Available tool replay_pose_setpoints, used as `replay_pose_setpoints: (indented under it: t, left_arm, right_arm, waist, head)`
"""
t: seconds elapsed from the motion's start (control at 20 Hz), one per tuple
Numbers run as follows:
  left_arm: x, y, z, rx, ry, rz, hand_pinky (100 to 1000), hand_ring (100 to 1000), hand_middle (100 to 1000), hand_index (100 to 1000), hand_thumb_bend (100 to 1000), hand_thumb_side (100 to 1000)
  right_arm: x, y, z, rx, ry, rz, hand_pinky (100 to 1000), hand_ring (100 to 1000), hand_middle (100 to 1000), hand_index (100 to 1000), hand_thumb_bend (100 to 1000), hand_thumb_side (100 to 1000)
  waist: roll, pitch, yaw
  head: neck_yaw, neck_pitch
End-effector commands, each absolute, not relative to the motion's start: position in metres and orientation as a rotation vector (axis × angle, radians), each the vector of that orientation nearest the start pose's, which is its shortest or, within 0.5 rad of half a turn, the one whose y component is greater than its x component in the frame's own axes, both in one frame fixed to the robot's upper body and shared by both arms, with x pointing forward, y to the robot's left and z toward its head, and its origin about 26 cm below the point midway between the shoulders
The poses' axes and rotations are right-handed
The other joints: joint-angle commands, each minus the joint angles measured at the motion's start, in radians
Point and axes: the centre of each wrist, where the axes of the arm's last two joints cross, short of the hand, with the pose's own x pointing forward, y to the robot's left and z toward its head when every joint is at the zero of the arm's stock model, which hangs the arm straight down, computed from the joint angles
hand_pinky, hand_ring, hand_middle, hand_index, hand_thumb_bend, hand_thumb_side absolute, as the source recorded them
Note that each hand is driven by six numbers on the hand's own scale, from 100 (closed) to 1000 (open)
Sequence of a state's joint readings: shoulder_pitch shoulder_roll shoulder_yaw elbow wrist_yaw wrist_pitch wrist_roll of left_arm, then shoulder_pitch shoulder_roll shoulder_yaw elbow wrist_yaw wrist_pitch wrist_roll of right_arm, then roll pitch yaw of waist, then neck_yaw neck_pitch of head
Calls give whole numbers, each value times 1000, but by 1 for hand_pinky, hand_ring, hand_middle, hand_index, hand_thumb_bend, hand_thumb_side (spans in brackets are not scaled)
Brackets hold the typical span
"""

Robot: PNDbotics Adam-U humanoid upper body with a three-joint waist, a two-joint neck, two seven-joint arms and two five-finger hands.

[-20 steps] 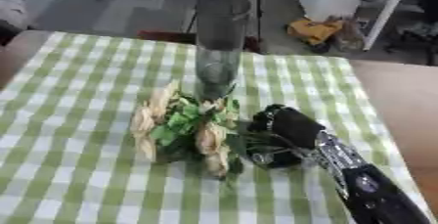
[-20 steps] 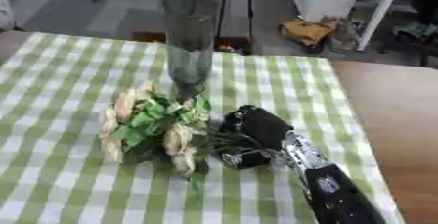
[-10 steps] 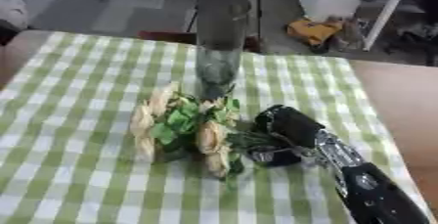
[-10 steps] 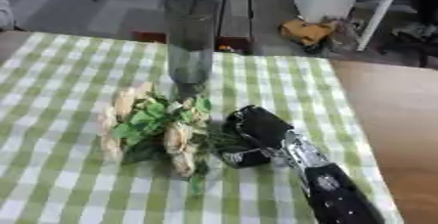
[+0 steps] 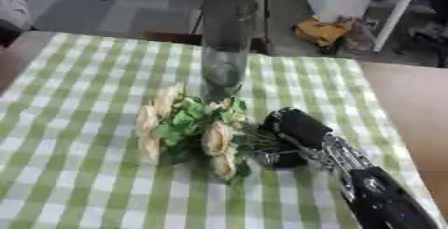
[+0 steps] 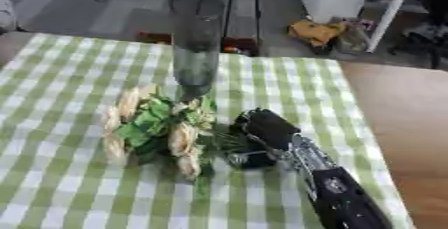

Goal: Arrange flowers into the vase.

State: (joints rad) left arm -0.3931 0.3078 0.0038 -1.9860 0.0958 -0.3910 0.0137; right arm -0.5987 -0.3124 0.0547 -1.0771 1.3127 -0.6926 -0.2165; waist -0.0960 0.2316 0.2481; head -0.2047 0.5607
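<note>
A tall clear glass vase (image 5: 225,45) stands upright on the green-and-white checked tablecloth (image 5: 79,83), with nothing in it. In front of it lies a bunch of cream flowers (image 5: 188,130) with green leaves, their stems pointing right. My right hand (image 5: 293,135) comes in from the lower right and its black fingers are curled round the stem ends. The flower heads rest on the cloth. My left hand shows in neither view.
The bare brown table top (image 5: 407,98) runs along the right of the cloth. Beyond the far table edge are the floor, a yellow object (image 5: 324,29) and furniture legs.
The right hand and the bunch have stayed nearly where they were; the hand's fingers have closed round the stems. The vase has not moved.
</note>
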Motion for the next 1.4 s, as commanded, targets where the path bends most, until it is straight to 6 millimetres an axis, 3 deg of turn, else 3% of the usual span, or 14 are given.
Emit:
replay_pose_setpoints:
  t: [0.05,0.45,0.7,0.75,0.85,0.9,0.95,1.05,1.4]
  left_arm:
    - [307,249,229,48,3474,446,658,874,911,985,100,888]
    - [306,250,228,44,3478,450,656,859,907,986,100,883]
    - [306,250,228,41,3480,450,656,856,905,987,100,876]
    - [306,250,228,40,3480,450,656,855,904,987,100,875]
    - [306,250,228,39,3481,451,656,854,903,986,100,874]
    - [306,250,228,39,3481,451,656,854,902,986,100,876]
    - [306,250,228,39,3481,451,656,853,901,986,100,874]
    - [306,251,228,39,3482,452,656,851,899,986,100,873]
    - [306,251,227,39,3483,455,656,851,900,986,100,868]
  right_arm:
    - [424,-291,75,1214,2542,-2167,250,114,157,339,100,771]
    - [430,-294,90,1186,2617,-2039,199,100,118,258,100,924]
    - [436,-294,98,1186,2647,-1977,180,100,100,232,100,903]
    - [436,-294,99,1186,2656,-1963,178,100,100,214,100,858]
    - [438,-295,101,1182,2673,-1941,166,100,100,187,100,853]
    - [438,-296,102,1181,2684,-1925,159,100,100,170,100,911]
    - [439,-296,103,1181,2701,-1906,150,100,100,153,100,860]
    - [440,-297,105,1175,2736,-1869,135,100,100,131,100,846]
    - [444,-300,118,1129,2854,-1733,100,100,100,120,100,874]
  waist:
    - [8,-9,0]
    - [11,-11,0]
    - [13,-12,0]
    - [13,-12,0]
    - [13,-12,0]
    - [13,-12,0]
    - [13,-12,-1]
    - [14,-12,-1]
    - [16,-10,-2]
  head:
    - [-3,-10]
    - [-3,-10]
    - [-4,-10]
    - [-4,-10]
    - [-4,-11]
    - [-4,-11]
    - [-4,-12]
    - [-4,-14]
    - [-4,-16]
